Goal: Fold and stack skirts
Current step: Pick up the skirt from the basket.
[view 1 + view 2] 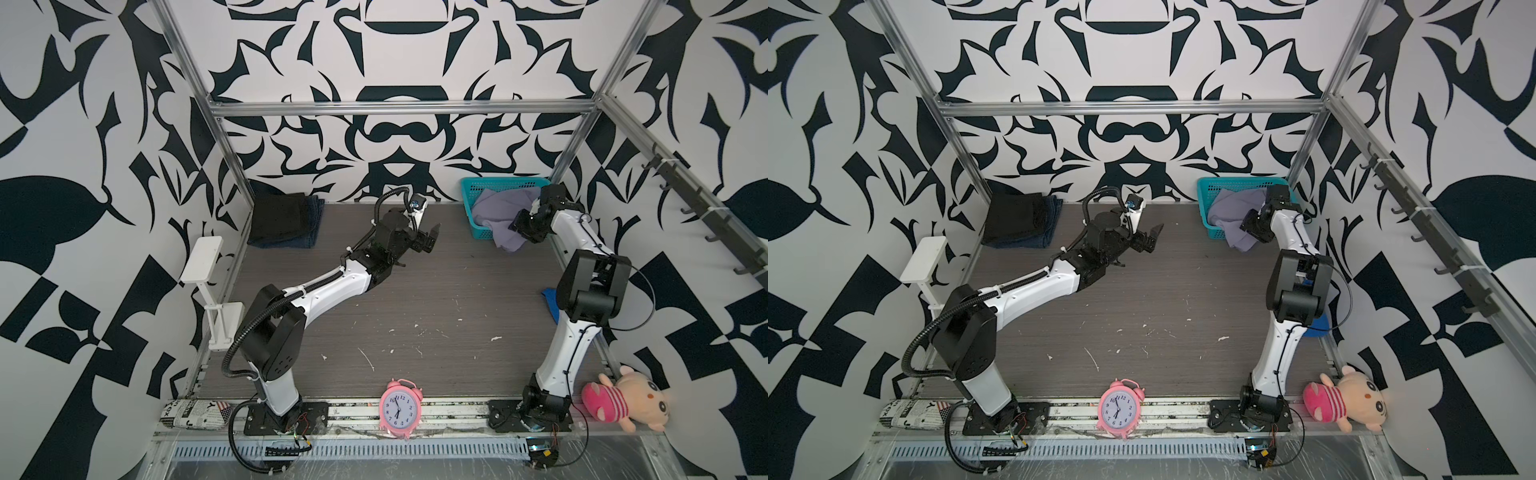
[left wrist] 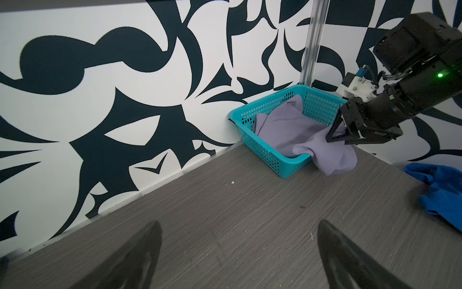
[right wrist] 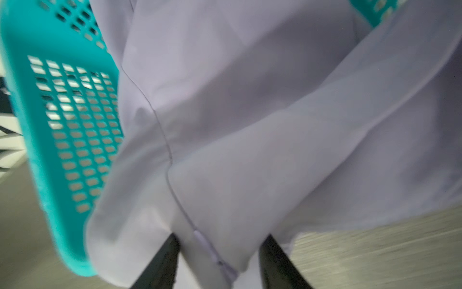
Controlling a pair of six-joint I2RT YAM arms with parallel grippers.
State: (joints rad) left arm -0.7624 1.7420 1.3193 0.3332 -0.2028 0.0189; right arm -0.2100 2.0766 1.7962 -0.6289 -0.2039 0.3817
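The lavender skirt (image 1: 494, 212) (image 1: 1229, 212) lies crumpled in a teal basket (image 1: 503, 183) (image 1: 1237, 181) at the back right, and one part hangs over the front wall onto the table. My right gripper (image 1: 517, 226) (image 2: 330, 136) (image 3: 221, 237) is at that overhanging part, closing on a fold of the skirt (image 3: 250, 125). A folded black skirt (image 1: 276, 216) rests on the folded denim skirt (image 1: 309, 224) at the back left. My left gripper (image 1: 432, 239) (image 2: 239, 222) hovers open and holds nothing over the mid-back table, facing the basket (image 2: 262, 150).
A bright blue cloth (image 1: 549, 301) (image 2: 440, 190) lies by the right arm's elbow. A pink alarm clock (image 1: 400, 409) stands at the front edge, a plush toy (image 1: 623, 397) at the front right, a white stand (image 1: 203, 259) on the left.
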